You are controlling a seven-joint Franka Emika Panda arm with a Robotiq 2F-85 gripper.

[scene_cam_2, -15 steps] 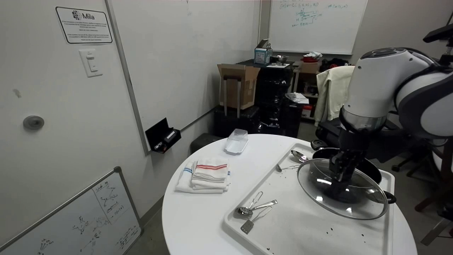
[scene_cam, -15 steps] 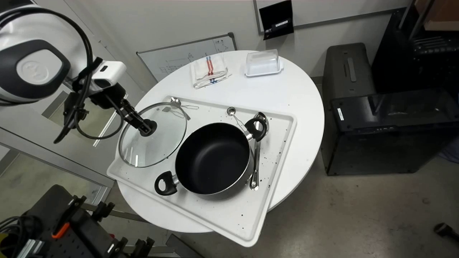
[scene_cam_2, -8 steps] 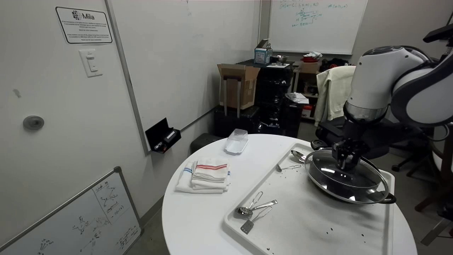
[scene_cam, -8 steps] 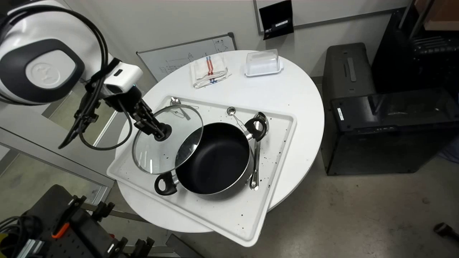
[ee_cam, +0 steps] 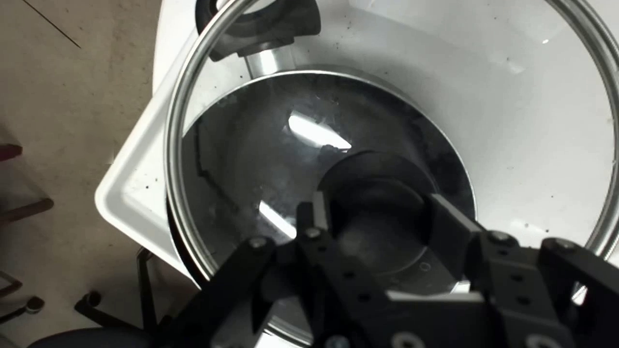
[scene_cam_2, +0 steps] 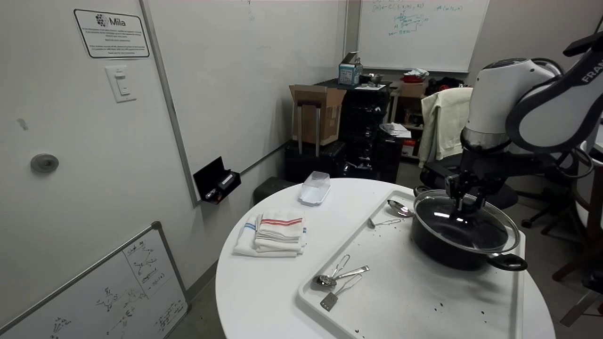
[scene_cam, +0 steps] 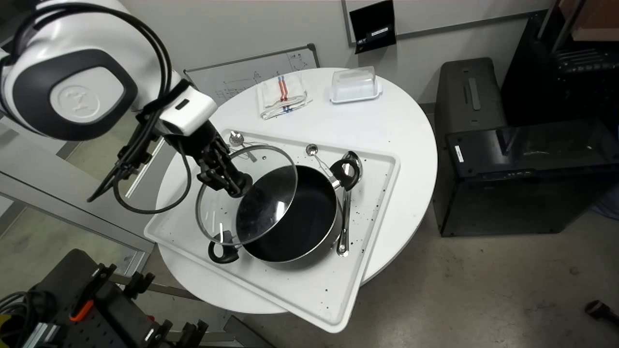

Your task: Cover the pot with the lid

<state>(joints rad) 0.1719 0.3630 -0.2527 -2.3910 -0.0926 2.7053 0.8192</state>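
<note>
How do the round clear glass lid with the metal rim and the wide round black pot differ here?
The lid is see-through, while the pot is opaque black. The lid has one dark central knob; the pot has two black looped side handles. The lid is held by the black gripper, off-centre over the pot, while the pot stands on the white rectangular tray. Both are round with dark grips.

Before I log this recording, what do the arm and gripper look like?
The arm is white and rounded, with dark grey trim and a silvery ring; white lettering reads "FRAN", cut off at the picture edge. Black cables run along it, strapped beside a white box with a black slot. The gripper is black, with jointed fingers and round screws.
</note>
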